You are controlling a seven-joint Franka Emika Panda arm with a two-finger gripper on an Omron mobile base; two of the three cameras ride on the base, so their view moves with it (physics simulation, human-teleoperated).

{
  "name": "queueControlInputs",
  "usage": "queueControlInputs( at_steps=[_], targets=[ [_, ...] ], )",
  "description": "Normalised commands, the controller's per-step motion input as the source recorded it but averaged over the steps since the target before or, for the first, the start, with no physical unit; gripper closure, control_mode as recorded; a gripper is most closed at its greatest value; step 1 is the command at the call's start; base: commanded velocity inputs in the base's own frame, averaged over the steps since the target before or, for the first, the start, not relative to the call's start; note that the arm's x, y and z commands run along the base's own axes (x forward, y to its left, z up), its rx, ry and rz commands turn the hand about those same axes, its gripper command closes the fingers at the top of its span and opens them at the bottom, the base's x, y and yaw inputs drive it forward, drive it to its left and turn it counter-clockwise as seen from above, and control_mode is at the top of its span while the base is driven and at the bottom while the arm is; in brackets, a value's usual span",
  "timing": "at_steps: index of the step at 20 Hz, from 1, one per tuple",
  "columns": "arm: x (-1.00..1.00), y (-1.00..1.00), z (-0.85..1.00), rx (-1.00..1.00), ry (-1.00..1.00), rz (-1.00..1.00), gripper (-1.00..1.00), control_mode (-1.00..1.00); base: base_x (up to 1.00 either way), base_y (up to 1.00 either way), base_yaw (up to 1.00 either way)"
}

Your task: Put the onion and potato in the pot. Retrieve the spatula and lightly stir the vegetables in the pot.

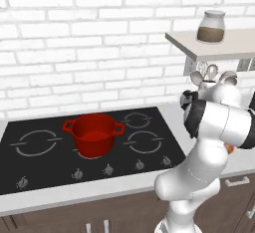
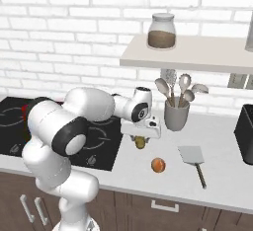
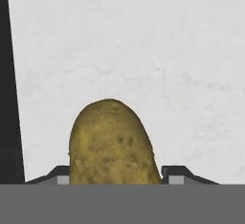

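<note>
The yellowish-olive potato [image 3: 111, 144] sits between my fingertips, with my gripper [image 3: 115, 177] shut on it over the pale counter. From the right base view, the gripper [image 2: 141, 143] hangs from the hand with the potato [image 2: 141, 142] in it, beside the cooktop's right edge. The orange-tan onion [image 2: 158, 165] lies on the counter just right of it and nearer the front. Further right lies the spatula [image 2: 191, 153], blade toward the wall. The red pot [image 1: 93, 133] stands empty on the cooktop, well left of the hand.
A grey holder with round-headed spoons [image 2: 176, 114] stands against the wall behind the onion. A shelf [image 2: 197, 57] with a jar [image 2: 162, 31] hangs above it. A black appliance [image 2: 245, 134] sits at the far right. The black cooktop [image 1: 45, 165] has knobs along its front.
</note>
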Motion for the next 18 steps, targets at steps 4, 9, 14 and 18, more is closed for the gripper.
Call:
queueControlInputs(
  at_steps=[4,9,14,18],
  targets=[
    [-0.27,0.90,1.00,0.00,-0.01,0.00,1.00,-1.00,0.00,0.00,0.00],
    [-0.20,0.94,1.00,0.00,0.02,0.02,1.00,-1.00,0.00,0.00,0.00],
    [-0.09,0.93,1.00,0.02,0.07,0.05,1.00,-1.00,0.00,0.00,0.00],
    [0.00,1.00,0.84,0.00,0.15,0.05,1.00,-1.00,0.00,0.00,0.00]
  ],
)
